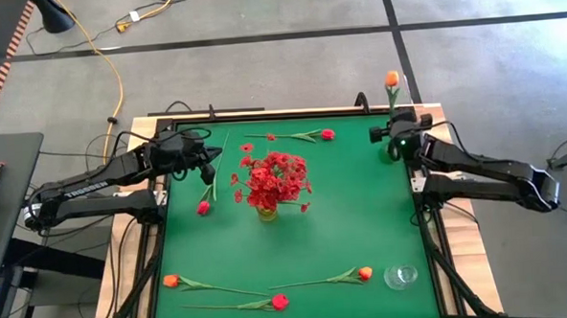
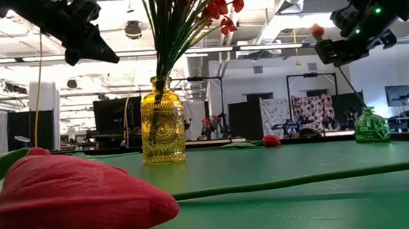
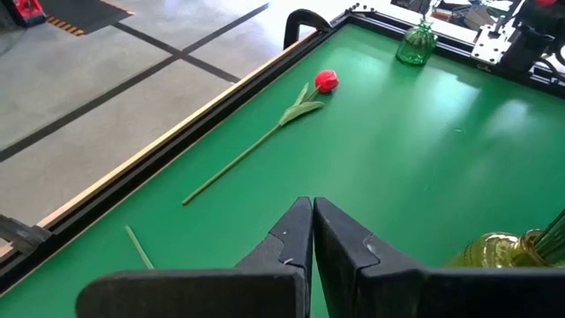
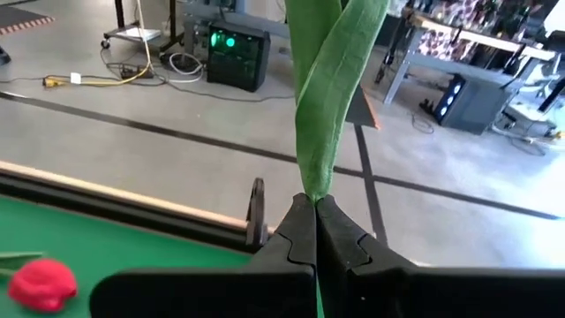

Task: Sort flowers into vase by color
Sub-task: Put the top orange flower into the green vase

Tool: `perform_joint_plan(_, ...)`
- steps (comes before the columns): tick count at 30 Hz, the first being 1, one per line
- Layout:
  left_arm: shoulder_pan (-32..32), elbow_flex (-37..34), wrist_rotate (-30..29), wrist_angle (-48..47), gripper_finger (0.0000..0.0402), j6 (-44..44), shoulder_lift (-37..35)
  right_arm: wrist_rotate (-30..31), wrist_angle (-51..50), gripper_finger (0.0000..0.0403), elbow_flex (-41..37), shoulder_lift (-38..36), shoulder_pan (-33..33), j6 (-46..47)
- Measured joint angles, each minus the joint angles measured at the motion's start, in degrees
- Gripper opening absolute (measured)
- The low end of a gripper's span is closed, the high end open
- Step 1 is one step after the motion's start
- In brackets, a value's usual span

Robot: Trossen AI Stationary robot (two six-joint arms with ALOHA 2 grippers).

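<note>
Green table (image 1: pixel 363 223), two arms at far corners.

Left gripper (image 1: pixel 207 167) raised near far-left part of mat; fingers (image 3: pixel 291 238) pressed together, holding nothing.

Right gripper (image 1: pixel 395 140) raised at far-right edge; fingers (image 4: pixel 300 234) shut tight on green stem and leaf of orange tulip (image 1: pixel 392 78), bud upright above the gripper, past table edge.

Yellow glass vase (image 2: pixel 162 121) near centre, holding bushy red sprigs (image 1: pixel 277 178).

Small green vase (image 2: pixel 371 126) at far-right corner, beside right gripper.

Clear glass vase (image 1: pixel 401 276) near front-right corner.

Still flat on mat: red tulip (image 3: pixel 326 81) at far edge; red-pink tulip at far left; orange tulip (image 1: pixel 172 280), red tulip (image 1: pixel 279 301) and orange tulip (image 1: pixel 364 273) along front edge.
</note>
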Motion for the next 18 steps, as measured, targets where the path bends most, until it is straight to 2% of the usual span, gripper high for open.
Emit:
perform_joint_plan(4, 0.00, 0.00, 0.00, 0.00, 0.0000, 0.00, 0.00, -0.11, 1.57, 0.0018, 0.00, -0.02, -1.88, -1.90)
perform_joint_plan(13, 0.00, 0.00, -0.01, -0.03, 0.0000, 0.74, 0.00, -7.04, 3.28, 0.0018, 0.00, 0.00, -8.16, -2.21)
perform_joint_plan(18, 0.00, 0.00, -0.02, -0.04, 0.0000, 0.87, 0.00, -10.33, 7.20, 0.0018, -0.02, 0.00, -11.44, -6.75)
